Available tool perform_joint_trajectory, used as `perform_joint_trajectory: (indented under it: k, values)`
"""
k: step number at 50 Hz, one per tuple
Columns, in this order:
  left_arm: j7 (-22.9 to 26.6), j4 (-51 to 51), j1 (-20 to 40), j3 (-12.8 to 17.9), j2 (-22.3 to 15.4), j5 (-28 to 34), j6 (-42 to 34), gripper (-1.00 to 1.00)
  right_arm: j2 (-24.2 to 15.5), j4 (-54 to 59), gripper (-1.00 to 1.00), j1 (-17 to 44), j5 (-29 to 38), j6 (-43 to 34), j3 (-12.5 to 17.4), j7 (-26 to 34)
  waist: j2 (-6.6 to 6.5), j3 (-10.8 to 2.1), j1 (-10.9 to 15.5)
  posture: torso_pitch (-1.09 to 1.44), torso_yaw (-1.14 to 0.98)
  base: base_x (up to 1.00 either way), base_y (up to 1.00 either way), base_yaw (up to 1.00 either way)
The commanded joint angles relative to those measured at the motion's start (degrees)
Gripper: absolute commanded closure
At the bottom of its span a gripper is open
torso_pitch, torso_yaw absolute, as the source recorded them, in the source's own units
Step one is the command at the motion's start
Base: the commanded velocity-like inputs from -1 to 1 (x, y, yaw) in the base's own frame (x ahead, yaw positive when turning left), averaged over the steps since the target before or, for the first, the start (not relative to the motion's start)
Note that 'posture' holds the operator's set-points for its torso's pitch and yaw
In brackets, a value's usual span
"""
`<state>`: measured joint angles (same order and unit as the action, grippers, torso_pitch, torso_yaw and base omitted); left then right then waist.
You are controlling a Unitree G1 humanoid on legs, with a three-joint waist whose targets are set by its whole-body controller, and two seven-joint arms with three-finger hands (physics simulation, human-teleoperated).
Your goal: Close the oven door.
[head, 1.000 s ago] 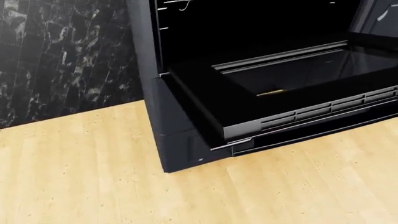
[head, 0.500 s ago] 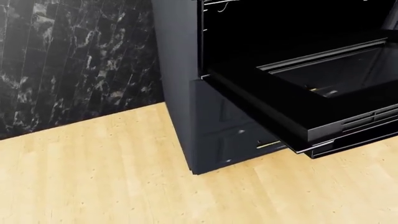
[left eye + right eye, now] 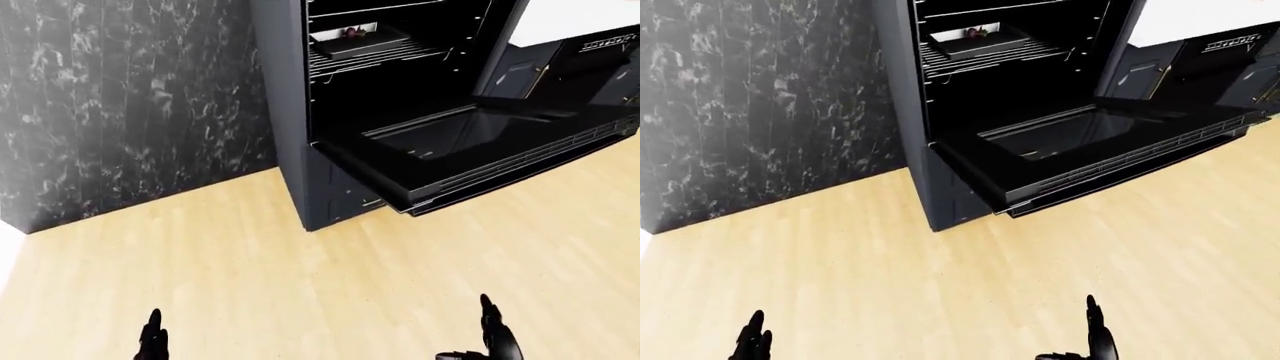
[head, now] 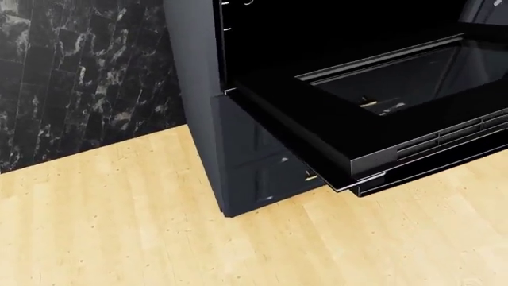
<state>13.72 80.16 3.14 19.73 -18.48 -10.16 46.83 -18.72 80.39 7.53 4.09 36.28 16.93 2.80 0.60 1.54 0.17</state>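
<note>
A black oven [image 3: 300,112] stands at the upper middle of the left-eye view. Its door [image 3: 480,154] hangs open, lying flat and level, with a glass pane and vent slots along its outer edge. It also fills the upper right of the head view [image 4: 373,113]. A tray [image 3: 358,41] with food rests on a wire rack inside. My left hand [image 3: 152,341] and right hand [image 3: 495,339] show only as raised fingertips at the bottom edge, open, empty, and well short of the door.
A dark marble wall [image 3: 130,105] runs left of the oven. A drawer panel [image 4: 266,167] sits under the open door. Dark cabinets with a white top [image 3: 585,45] stand to the right. Light wood floor [image 3: 330,285] lies between me and the oven.
The head view has shifted: the oven slid right, then back left in the picture, so the camera moved. The door stays open and flat.
</note>
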Motion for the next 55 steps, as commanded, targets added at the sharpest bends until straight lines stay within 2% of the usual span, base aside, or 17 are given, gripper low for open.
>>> perform_joint_trajectory:
  k: [1, 7, 11, 12, 16, 21, 25, 26, 29, 33, 36, 39, 40, 41, 46, 52, 55]
  values:
    - [-0.27, -1.0, 0.34, 0.35, -0.97, -0.42, 1.58, -1.0, -0.6, -1.21, -1.0, 0.56, -0.05, 1.85, 0.17, -0.54, -0.13, -0.82, -0.07, 0.0, 0.0, 0.18, 0.0, 0.0]
    - [-0.37, -1.0, 0.34, 0.36, -0.97, -0.41, 1.67, -1.0, -0.43, -1.21, -1.0, 0.32, -0.12, 2.22, 0.02, -0.73, -1.74, 0.0, -0.12, 0.0, 0.0, 0.17, 0.0, 0.0]
    - [-0.24, -1.0, 0.33, 0.41, -0.95, -0.45, 2.04, -1.0, -0.39, -1.25, -1.0, 0.07, -0.07, 2.48, -0.2, -1.0, -5.35, 0.51, -0.1, 0.0, 0.0, 0.18, 0.0, 0.0]
    - [-0.17, -0.99, 0.34, 0.41, -0.95, -0.45, 2.02, -1.0, -0.33, -1.28, -1.0, 0.06, -0.08, 2.46, -0.29, -1.15, -3.22, 0.73, 0.18, 0.0, 0.0, 0.19, 0.0, 0.0]
    - [-0.31, -0.99, 0.34, 0.42, -0.94, -0.46, 1.95, -1.0, -0.31, -1.28, -1.0, 0.05, -0.17, 2.53, -0.51, -1.07, -3.6, 0.45, 0.14, 0.0, 0.0, 0.19, 0.0, 0.0]
    - [-0.05, -1.0, 0.35, 0.56, -0.89, -0.69, 2.19, -1.0, -0.72, -1.26, -1.0, 0.58, -0.5, 2.03, -0.17, -0.44, -1.16, 0.76, 0.49, 0.0, 0.0, 0.21, 0.0, 0.0]
    - [-0.31, -1.0, 0.34, 0.39, -0.95, -0.5, 1.82, -1.0, -0.5, -1.27, -1.0, 0.08, -0.39, 2.23, -0.49, -0.69, 4.71, -0.64, 0.4, 0.0, 0.0, 0.21, 0.0, 0.0]
    - [-0.36, -0.99, 0.34, 0.38, -0.95, -0.46, 1.89, -1.0, -0.56, -1.32, -1.0, 0.41, -0.64, 2.08, -0.38, -0.71, 1.43, 0.29, -0.35, 0.0, 0.0, 0.2, 0.0, 0.0]
    - [0.0, -0.99, 0.32, 0.12, -1.06, -0.1, 1.54, -1.0, -0.12, -1.29, -1.0, -0.22, -0.44, 2.45, -0.86, -1.1, 2.22, 0.35, -0.81, 0.0, 0.0, 0.21, 0.0, 0.0]
    - [-0.15, -0.99, 0.34, 0.28, -1.01, -0.21, 1.56, -1.0, -0.32, -1.3, -1.0, -0.15, -0.69, 2.25, -0.79, -0.97, 0.5, 0.72, -0.67, 0.0, 0.0, 0.2, 0.0, 0.0]
    - [0.04, -1.0, 0.33, 0.39, -0.97, -0.34, 1.9, -1.0, -0.43, -1.32, -1.0, 0.12, -0.85, 2.09, -0.81, -0.82, -1.93, 0.92, -0.89, 0.0, 0.0, 0.21, 0.0, 0.0]
    - [-0.08, -0.99, 0.34, 0.34, -0.98, -0.28, 1.84, -1.0, -0.19, -1.41, -1.0, -0.02, -0.91, 2.24, -1.06, -1.11, -6.34, 0.12, -0.71, 0.0, 0.0, 0.21, 0.0, 0.0]
    - [-0.03, -0.99, 0.34, 0.4, -0.97, -0.38, 1.78, -1.0, -0.15, -1.42, -1.0, -0.05, -1.1, 2.17, -1.08, -1.1, -3.64, 0.3, -0.17, 0.0, 0.0, 0.2, 0.0, 0.0]
    - [-0.08, -0.99, 0.34, 0.39, -0.97, -0.37, 1.78, -1.0, -0.21, -1.38, -1.0, -0.05, -1.4, 2.02, -0.96, -0.81, -4.48, 0.29, -0.44, 0.0, 0.0, 0.2, 0.0, 0.0]
    - [-0.01, -0.99, 0.35, 0.44, -0.95, -0.49, 1.83, -1.0, -0.39, -1.29, -1.0, 0.29, -2.67, 1.0, -0.05, 0.67, -2.85, 0.34, 0.34, 0.0, 0.0, 0.2, 0.0, 0.0]
    - [0.07, -0.99, 0.35, 0.43, -0.94, -0.55, 1.99, -1.0, -0.05, -1.28, -1.0, -0.26, -2.08, 0.57, -1.2, 0.44, 3.07, 0.06, -0.02, 0.0, 0.0, 0.11, 0.0, 0.0]
    - [-0.18, -0.99, 0.35, 0.43, -0.94, -0.56, 1.7, -1.0, 0.48, -1.26, -1.0, 0.4, -5.5, -1.63, 1.04, 5.31, 1.4, 0.07, 0.33, 0.0, 0.0, 0.0, 0.0, 0.0]
